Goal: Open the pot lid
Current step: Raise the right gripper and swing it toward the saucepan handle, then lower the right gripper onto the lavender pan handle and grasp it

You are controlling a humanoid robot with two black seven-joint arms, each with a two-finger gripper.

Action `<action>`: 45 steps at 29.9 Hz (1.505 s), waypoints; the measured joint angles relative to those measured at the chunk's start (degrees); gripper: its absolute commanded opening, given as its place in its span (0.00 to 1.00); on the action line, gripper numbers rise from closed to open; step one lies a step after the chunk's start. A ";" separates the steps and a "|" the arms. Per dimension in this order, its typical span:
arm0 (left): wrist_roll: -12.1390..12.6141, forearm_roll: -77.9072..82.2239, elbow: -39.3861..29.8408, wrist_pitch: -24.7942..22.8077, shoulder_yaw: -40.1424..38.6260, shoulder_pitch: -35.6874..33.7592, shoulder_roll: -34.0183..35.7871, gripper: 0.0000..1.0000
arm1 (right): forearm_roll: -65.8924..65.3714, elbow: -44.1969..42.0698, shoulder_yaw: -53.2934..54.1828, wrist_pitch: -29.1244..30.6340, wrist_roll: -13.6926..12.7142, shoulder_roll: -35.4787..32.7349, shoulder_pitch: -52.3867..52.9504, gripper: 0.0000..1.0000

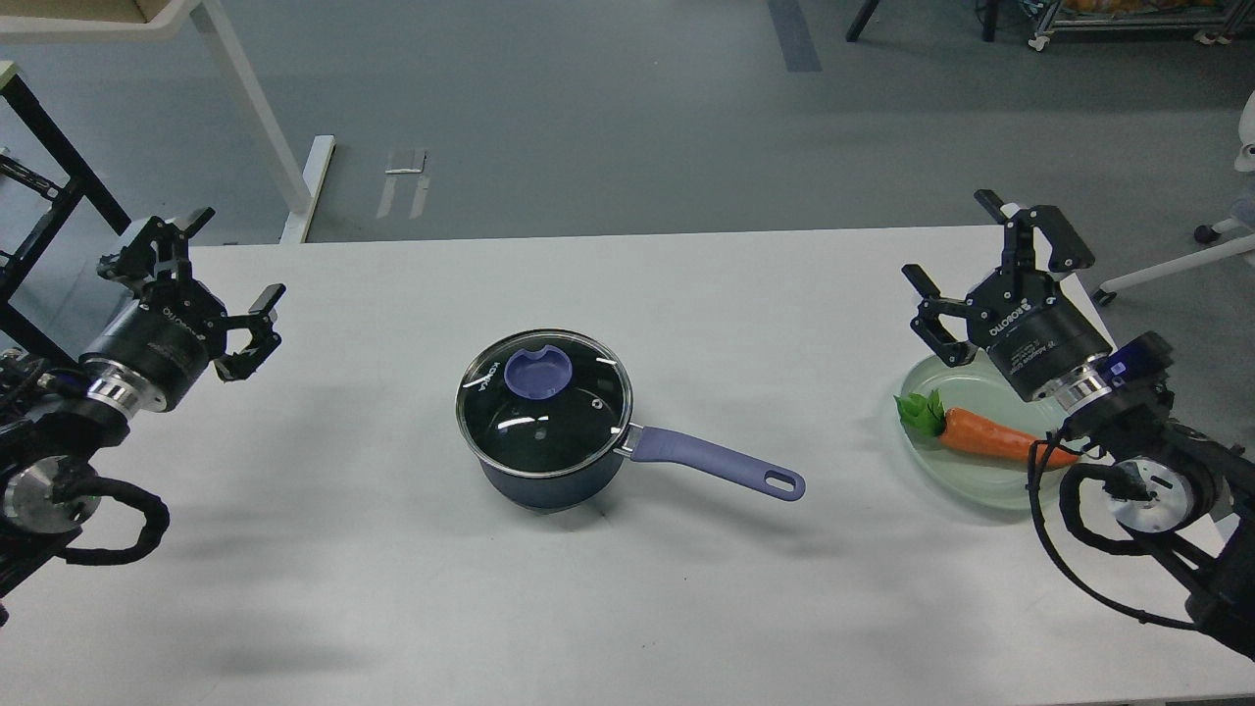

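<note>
The pot stands upright near the centre of the white bench, well apart from every edge. Its long purple handle points toward the right edge and slightly toward the near edge. The lid sits seated on the pot rim, with its purple knob facing up.

The left claw hangs above the bench close to the left edge, fingers spread apart, holding nothing. The right claw hangs near the right edge, fingers likewise spread, holding nothing. Both are well apart from the pot.

A pale green plate rests at the right edge beneath the right arm. A toy carrot lies on it.
</note>
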 measured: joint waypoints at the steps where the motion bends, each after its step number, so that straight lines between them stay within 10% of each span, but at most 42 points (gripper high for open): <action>1: -0.10 0.01 0.69 0.07 0.01 -0.56 0.01 0.99 | -2.64 1.15 -0.50 0.01 0.00 -1.55 1.72 1.00; 12: -0.50 2.85 3.13 -0.12 0.66 -4.72 -0.06 0.99 | -31.35 17.27 -22.95 -0.02 -0.03 -12.19 31.56 0.99; 21: -2.05 8.76 1.12 0.07 0.53 -5.73 0.43 0.99 | -55.76 22.17 -44.14 -0.47 -0.03 -5.22 53.72 0.99; 45: -2.09 8.81 -3.06 0.34 -0.18 -5.54 1.33 0.99 | -80.97 17.65 -58.41 -9.18 -0.03 0.80 46.75 0.82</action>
